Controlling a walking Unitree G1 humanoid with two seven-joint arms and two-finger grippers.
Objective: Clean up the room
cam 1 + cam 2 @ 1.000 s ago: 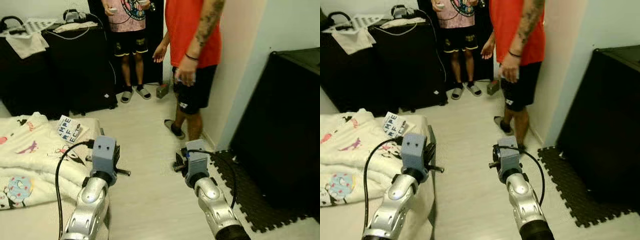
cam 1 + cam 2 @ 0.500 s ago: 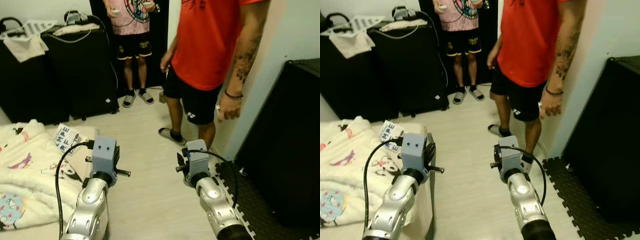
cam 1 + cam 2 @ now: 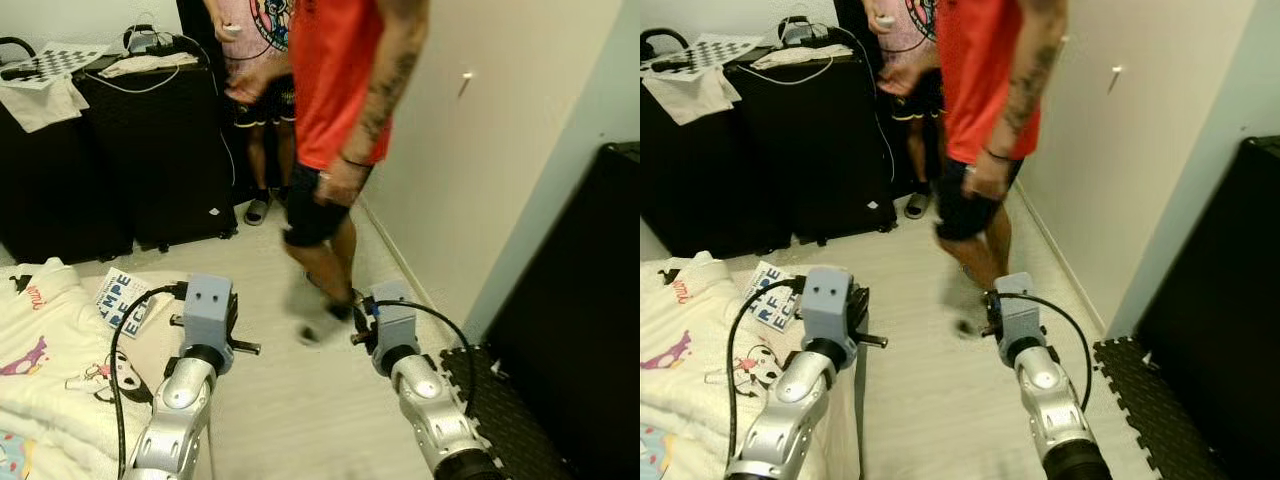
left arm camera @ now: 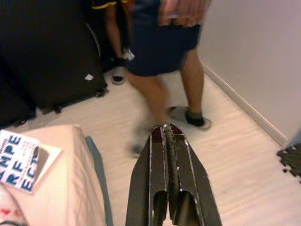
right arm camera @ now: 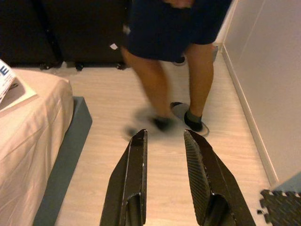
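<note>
A bed [image 3: 150, 345] with a white cartoon-print blanket [image 3: 40, 360] lies at my left. A white booklet with blue letters [image 3: 122, 300] rests on its far corner, beside my left arm [image 3: 208, 305]. In the left wrist view my left gripper [image 4: 168, 132] is shut with nothing in it, held over the pale floor next to the bed and the booklet [image 4: 16, 160]. My right gripper [image 5: 164, 136] is open and empty above the floor, pointing at the feet of a person in a red shirt [image 3: 340, 80].
The person in red is blurred in mid-step just ahead of both arms. A second person [image 3: 262, 30] stands behind. Black cabinets [image 3: 100, 170] with a checkerboard [image 3: 60, 60] and a white cloth [image 3: 40, 100] line the back. A black foam mat [image 3: 500, 400] and dark furniture [image 3: 590, 320] stand at right.
The person in red has stepped from beside the right wall to the middle of the floor. The camera has shifted, sliding the bed left and revealing more wall. Both grippers are unchanged.
</note>
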